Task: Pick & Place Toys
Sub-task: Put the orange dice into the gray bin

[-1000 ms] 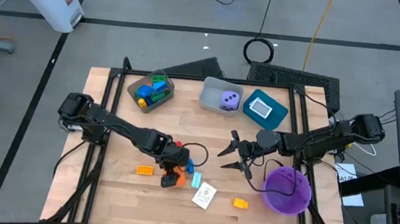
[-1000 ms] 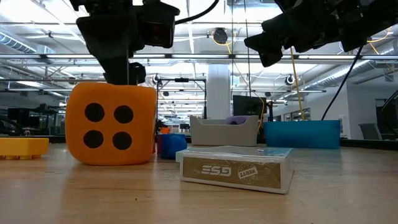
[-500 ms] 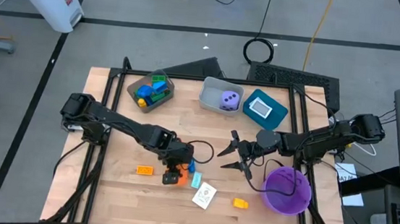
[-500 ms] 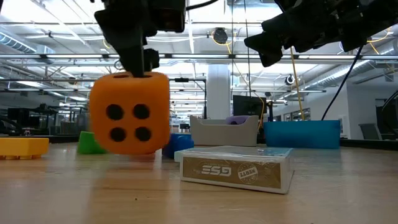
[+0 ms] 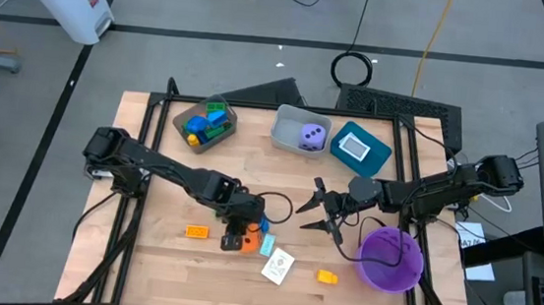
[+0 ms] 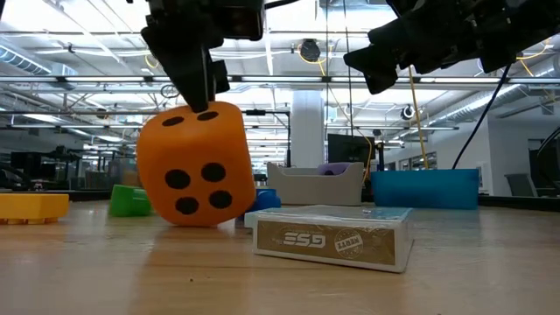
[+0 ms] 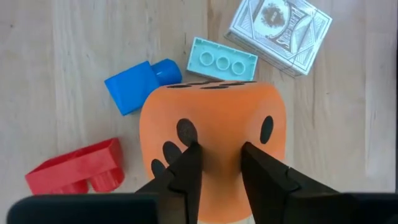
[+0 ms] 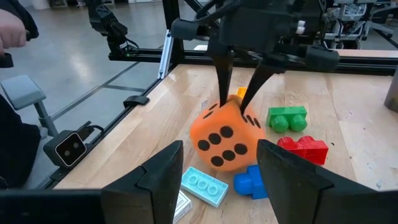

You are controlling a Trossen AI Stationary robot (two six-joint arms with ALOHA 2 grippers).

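pinching the soft, rounded orange dice (image 6: 196, 164) tilted, the left pincer (image 7: 219, 167) dents its dotted foam top.

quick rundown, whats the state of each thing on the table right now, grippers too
left gripper: pinching the top of the orange die
orange die: tilted, in the left gripper's pinch
right gripper: open, empty, waiting over mid-table
card pack: flat on the table
purple die: resting in the grey bin
purple bowl: upright, contents unclear
brown bin: holds several blocks
teal bin: holds a white-blue card
red block: lying on the table
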